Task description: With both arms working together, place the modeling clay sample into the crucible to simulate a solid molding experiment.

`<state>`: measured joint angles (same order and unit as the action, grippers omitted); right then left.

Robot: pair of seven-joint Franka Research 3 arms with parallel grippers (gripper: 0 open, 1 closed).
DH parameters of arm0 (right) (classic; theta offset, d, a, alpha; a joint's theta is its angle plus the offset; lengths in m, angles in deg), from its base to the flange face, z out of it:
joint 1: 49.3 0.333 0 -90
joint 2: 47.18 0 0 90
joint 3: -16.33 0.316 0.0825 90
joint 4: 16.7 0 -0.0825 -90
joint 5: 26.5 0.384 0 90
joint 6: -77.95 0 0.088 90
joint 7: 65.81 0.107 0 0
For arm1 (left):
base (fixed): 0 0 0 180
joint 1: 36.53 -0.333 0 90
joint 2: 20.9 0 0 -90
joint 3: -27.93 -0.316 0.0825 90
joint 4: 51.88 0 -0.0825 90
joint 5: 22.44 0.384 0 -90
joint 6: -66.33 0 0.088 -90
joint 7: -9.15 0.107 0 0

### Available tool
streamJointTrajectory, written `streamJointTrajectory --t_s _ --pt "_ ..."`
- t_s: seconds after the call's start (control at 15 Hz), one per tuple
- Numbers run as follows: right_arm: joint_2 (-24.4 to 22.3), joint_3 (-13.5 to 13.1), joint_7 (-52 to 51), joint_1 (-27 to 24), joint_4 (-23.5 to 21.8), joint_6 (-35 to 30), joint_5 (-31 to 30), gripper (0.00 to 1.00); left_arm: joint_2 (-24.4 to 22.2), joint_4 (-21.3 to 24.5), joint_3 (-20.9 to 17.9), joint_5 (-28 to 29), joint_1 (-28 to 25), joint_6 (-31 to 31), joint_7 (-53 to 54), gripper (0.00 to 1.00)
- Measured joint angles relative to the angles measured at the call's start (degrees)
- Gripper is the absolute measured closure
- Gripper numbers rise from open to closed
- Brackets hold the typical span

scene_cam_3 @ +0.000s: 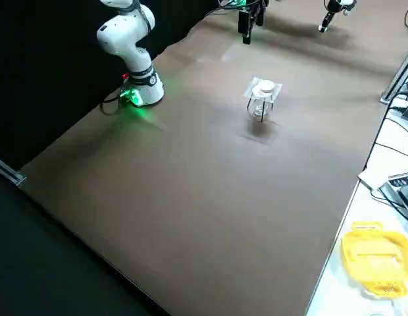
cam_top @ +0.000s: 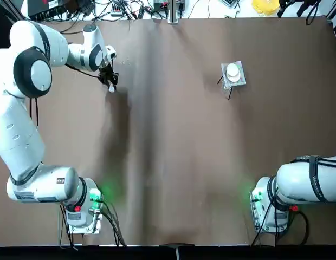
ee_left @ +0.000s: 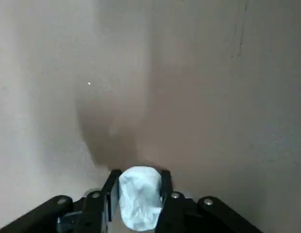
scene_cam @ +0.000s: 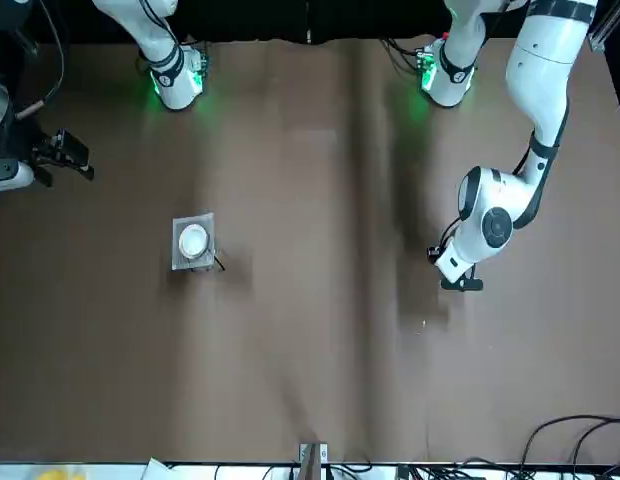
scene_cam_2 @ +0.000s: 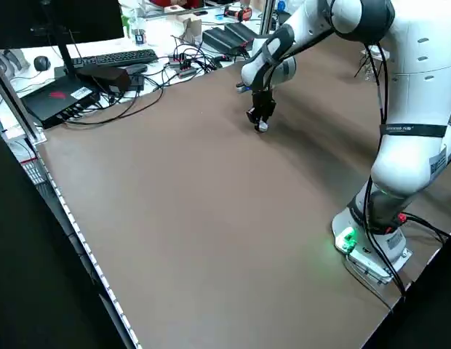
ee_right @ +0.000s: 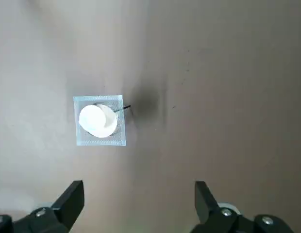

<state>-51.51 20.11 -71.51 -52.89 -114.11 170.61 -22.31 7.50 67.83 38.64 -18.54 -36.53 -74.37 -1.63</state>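
Left jaws over far-left table [cam_top: 179,151], gripping modeling clay [ee_left: 140,199]; right jaws parted nearer crucible [ee_right: 92,118]. Possible lid could make clay roll off.

The modeling clay [ee_left: 140,198] looks matt and finely creased, while the crucible [ee_right: 96,119] looks smooth and white. The square plate [ee_right: 120,131] has a fine mesh texture; the tabletop [scene_cam: 310,340] is smooth with a soft sheen, and the arm shells [cam_top: 49,183] look like smooth, glossy plastic.

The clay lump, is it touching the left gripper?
Touching: the left wrist view shows the clay lump pinched between the two fingers of the left gripper.
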Motion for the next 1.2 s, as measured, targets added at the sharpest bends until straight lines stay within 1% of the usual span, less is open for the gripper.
streamJointTrajectory --t_s 0.27,0.33,0.47,0.6,0.73,0.93,1.07,1.2 --pt "0.0 0.0 0.0 0.0 -0.4 0.1 0.0 0.00 0.0 0.0 0.0 0.0 0.0 0.2 0.0 0.63" --pt "0.0 0.0 0.0 0.0 -0.6 0.3 0.0 0.00 -0.1 0.0 0.0 0.0 0.0 0.5 0.0 0.69" --pt "0.0 -0.1 0.0 0.0 -0.6 0.4 0.0 0.00 -0.3 -0.4 0.0 0.0 0.0 0.9 -0.3 0.70" --pt "0.0 -0.1 0.0 0.0 -0.9 0.4 0.0 0.00 -1.2 -1.9 0.1 0.0 0.0 3.9 -1.7 0.70" --pt "0.0 -0.1 0.0 0.0 -1.2 0.5 0.0 0.00 -2.4 -5.0 0.4 0.0 0.3 9.5 -3.5 0.70" --pt "0.0 -0.1 0.0 0.0 -1.4 1.2 0.0 0.00 -3.7 -10.9 1.1 0.0 1.6 17.5 -7.1 0.70" --pt "0.0 -0.1 0.0 0.0 -1.5 1.3 0.0 0.00 -3.9 -14.2 1.9 0.0 3.4 21.0 -10.2 0.70" --pt "0.0 0.0 0.0 0.0 -1.6 1.2 0.0 0.00 -3.9 -16.7 3.0 -0.1 5.0 23.3 -13.2 0.70"
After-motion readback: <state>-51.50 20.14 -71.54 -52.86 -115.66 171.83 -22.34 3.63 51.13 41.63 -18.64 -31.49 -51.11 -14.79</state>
